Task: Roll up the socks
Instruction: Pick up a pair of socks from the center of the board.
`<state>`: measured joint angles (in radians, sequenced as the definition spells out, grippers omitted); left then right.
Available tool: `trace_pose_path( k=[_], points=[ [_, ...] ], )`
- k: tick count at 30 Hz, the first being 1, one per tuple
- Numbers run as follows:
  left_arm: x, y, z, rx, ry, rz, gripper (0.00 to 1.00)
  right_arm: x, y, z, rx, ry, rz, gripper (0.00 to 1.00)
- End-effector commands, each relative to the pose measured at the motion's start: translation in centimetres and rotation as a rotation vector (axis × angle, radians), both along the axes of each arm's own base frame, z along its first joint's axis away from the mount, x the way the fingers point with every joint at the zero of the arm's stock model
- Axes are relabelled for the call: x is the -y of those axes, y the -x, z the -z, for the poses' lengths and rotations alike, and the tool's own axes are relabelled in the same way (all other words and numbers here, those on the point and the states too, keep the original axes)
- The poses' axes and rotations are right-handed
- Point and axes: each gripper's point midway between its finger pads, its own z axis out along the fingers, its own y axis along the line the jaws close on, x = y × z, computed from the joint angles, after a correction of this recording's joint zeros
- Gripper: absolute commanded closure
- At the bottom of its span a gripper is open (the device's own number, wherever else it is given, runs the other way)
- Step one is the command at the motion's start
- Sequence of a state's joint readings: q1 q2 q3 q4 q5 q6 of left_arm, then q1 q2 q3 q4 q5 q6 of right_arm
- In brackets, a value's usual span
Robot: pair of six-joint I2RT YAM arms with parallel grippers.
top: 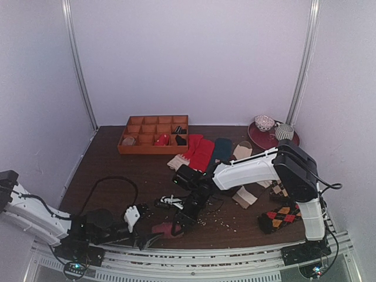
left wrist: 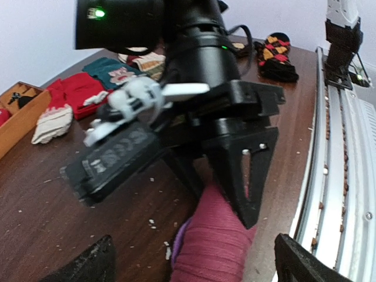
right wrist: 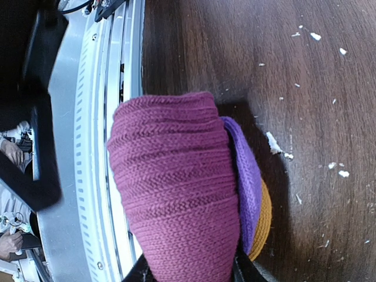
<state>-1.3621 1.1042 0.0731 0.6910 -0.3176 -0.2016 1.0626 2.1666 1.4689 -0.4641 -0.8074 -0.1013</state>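
A magenta sock roll (top: 167,229) with purple and orange edges lies near the table's front edge. My right gripper (top: 187,215) is shut on it. In the right wrist view the roll (right wrist: 176,188) fills the space between the fingers (right wrist: 244,273) at the bottom. In the left wrist view the right gripper's black fingers (left wrist: 247,176) come down on the roll (left wrist: 214,247). My left gripper (left wrist: 191,270) is open, its fingertips (left wrist: 82,267) wide apart on either side of the roll, just left of it in the top view (top: 144,238).
An orange compartment tray (top: 154,134) stands at the back. Red socks (top: 200,151), a teal sock (top: 222,148) and beige socks lie mid-table. Argyle socks (top: 282,216) lie at the right. A red plate (top: 258,138) holds rolled socks. A metal rail (top: 205,258) runs along the front.
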Motion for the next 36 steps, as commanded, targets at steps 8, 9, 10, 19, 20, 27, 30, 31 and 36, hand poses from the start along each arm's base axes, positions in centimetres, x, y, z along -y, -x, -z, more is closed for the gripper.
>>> trace_pose_path(
  k=[8,9,10,19,20,27,30,31,36],
  points=[
    [2.5,0.9,1.8,-0.124,-0.001,0.137,0.02,8.5,0.8,8.3,0.031,0.440,0.006,0.70],
    [2.5,0.8,2.1,-0.134,0.000,0.137,0.02,8.5,0.8,8.3,0.033,0.442,0.004,0.70],
    [2.6,0.4,2.2,-0.139,0.010,0.130,0.02,8.5,0.8,8.4,0.033,0.440,0.002,0.70],
    [3.2,-1.9,1.3,-0.106,0.052,0.089,0.02,8.5,0.8,8.8,0.033,0.444,-0.006,0.70],
    [3.2,-2.1,1.5,-0.110,0.048,0.087,0.02,8.5,0.8,8.8,0.033,0.445,-0.005,0.70],
    [3.7,-1.4,3.2,-0.190,0.029,0.139,0.03,8.5,0.7,8.7,0.038,0.443,-0.003,0.70],
    [3.4,-1.2,4.5,-0.232,0.001,0.127,0.03,8.6,0.7,8.8,0.040,0.446,-0.003,0.70],
    [3.3,-1.2,4.9,-0.245,-0.008,0.125,0.04,8.7,0.7,8.8,0.042,0.448,-0.001,0.70],
    [3.2,-0.7,5.9,-0.293,-0.023,0.141,0.08,8.8,0.7,9.0,0.047,0.454,-0.004,0.70]
  ],
)
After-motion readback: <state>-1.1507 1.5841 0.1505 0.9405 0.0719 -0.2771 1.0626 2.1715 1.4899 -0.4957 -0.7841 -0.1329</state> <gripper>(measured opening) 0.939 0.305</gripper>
